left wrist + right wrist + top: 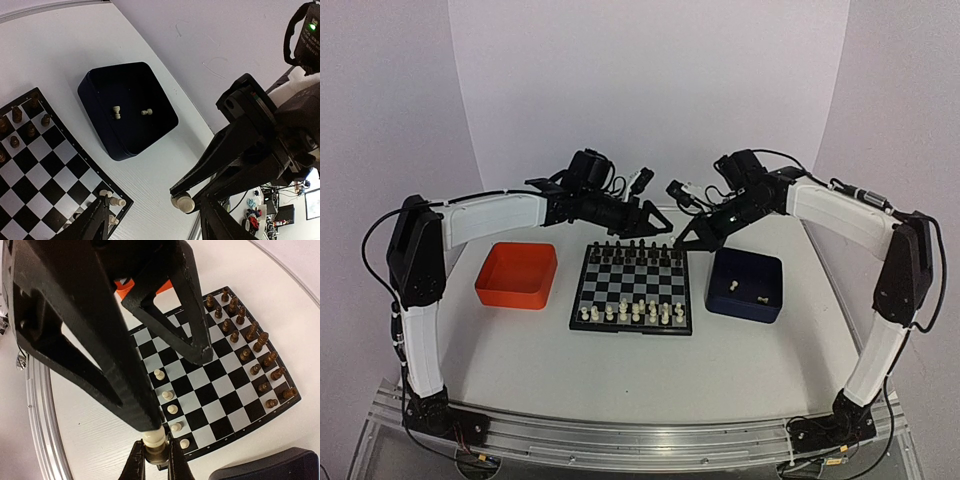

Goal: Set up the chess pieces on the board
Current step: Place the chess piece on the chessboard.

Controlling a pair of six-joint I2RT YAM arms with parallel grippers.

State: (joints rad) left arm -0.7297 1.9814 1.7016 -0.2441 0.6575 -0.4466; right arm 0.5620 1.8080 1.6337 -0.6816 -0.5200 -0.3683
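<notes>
The board (632,288) lies mid-table, and also shows in the left wrist view (45,170) and the right wrist view (220,390). Cream chess pieces (632,313) stand on its near rows, with several in a line in the right wrist view (168,402). My right gripper (155,455) is shut on one cream piece (156,436), held in the air off the board's far right corner (682,243). The same piece shows in the left wrist view (183,202). My left gripper (152,202) is open and empty, one fingertip (147,420) right beside the held piece. Two cream pieces (116,112) (146,112) lie in the dark blue tray (100,125).
Dark chess pieces (635,252) fill the board's far rows. The dark blue tray (728,300) sits right of the board and an orange tray (517,290) sits left of it. Both grippers crowd together above the board's far edge (665,225).
</notes>
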